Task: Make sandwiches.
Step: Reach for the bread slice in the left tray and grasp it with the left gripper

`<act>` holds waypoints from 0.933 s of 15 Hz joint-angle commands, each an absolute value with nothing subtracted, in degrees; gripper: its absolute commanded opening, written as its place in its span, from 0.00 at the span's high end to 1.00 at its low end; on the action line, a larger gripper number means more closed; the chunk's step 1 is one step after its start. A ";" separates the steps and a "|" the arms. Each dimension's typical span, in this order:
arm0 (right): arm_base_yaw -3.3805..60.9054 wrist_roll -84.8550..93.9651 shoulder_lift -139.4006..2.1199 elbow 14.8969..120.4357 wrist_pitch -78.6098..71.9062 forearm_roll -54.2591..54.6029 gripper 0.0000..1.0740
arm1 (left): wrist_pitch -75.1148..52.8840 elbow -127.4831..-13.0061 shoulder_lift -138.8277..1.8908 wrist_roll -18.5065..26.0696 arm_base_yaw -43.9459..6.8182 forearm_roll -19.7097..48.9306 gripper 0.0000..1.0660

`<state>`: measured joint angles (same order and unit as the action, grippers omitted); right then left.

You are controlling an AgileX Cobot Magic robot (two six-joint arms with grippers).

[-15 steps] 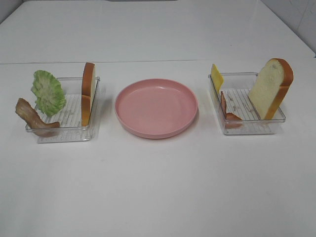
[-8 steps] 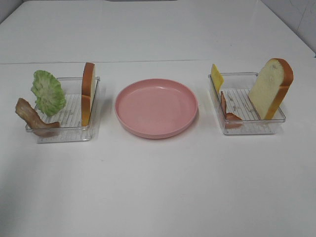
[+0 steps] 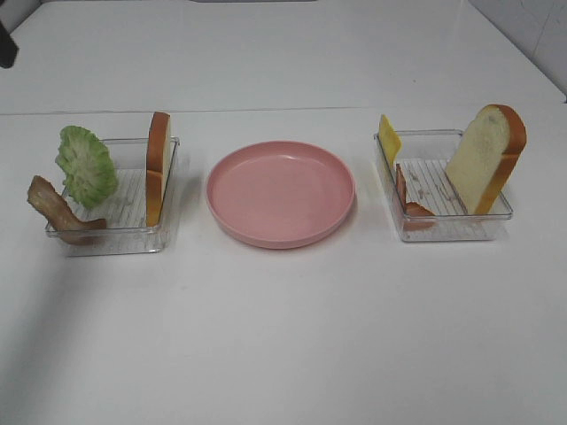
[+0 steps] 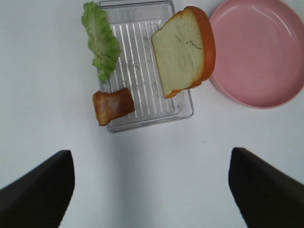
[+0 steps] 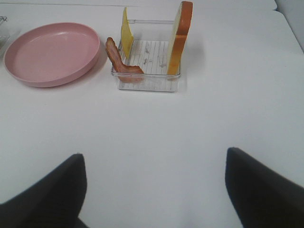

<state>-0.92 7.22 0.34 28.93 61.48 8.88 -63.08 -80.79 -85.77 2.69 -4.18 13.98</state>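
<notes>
**A:** What is new in the high view?

**B:** A dark shape [image 3: 7, 44] pokes in at the upper left edge of the frame, and the table [image 3: 292, 336] looks a shade dimmer at lower left. Only the shape is new since the earlier frames. I take it for part of the left arm coming in, though too little shows to be sure.

**A:** And the food?

**B:** Nothing has shifted. At the left, the left tray [image 3: 115, 241] holds a bread slice [image 3: 158, 168] on edge along its right wall. The lettuce leaf [image 3: 86, 166] and a bacon strip [image 3: 58, 208] lean over its left rim. At the right, the right tray [image 3: 443, 234] holds the second bread slice [image 3: 485, 158], tilted. It also holds the cheese [image 3: 388, 137] at its upper left corner and another bacon strip [image 3: 409, 199]. The pink plate [image 3: 280, 192] sits between the trays with nothing on it.

**A:** The grippers?

**B:** The left gripper [image 4: 152, 190] looks down on the left tray, jaws wide apart with nothing between them. The right gripper [image 5: 152, 190] is likewise spread and empty, well short of the right tray.

**A:** So, for the task?

**B:** No sandwich is begun. I'd guess the first pick comes from the left tray, probably the bread.
</notes>
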 commanded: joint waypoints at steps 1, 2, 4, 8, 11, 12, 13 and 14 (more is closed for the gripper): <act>-1.26 7.45 1.09 28.99 60.91 9.00 0.29 | -67.27 -88.87 -94.19 -2.86 -8.71 9.80 0.24; -1.26 7.45 1.09 28.99 60.91 9.00 0.29 | -68.81 -92.30 -97.57 -6.30 -10.83 7.22 0.25; -1.26 7.45 1.09 28.99 60.91 9.00 0.29 | -72.19 -99.12 -104.22 -12.72 -15.07 2.58 0.26; -1.26 7.45 1.09 28.99 60.91 9.00 0.29 | -73.68 -107.77 -112.99 -21.08 -20.74 -1.32 0.26; -1.26 7.45 1.09 28.99 60.91 9.05 0.29 | -73.68 -110.92 -119.18 -23.61 -22.29 -1.03 0.26; -1.26 7.45 1.09 28.99 60.91 9.05 0.29 | -73.68 -110.92 -120.44 -23.66 -22.29 -1.03 0.26; -1.26 7.45 1.09 28.99 60.91 9.05 0.29 | -73.68 -110.92 -121.75 -23.66 -22.29 -1.09 0.26; -1.26 7.45 1.09 28.99 60.91 9.05 0.29 | -73.68 -110.92 -122.73 -23.66 -22.29 -1.26 0.26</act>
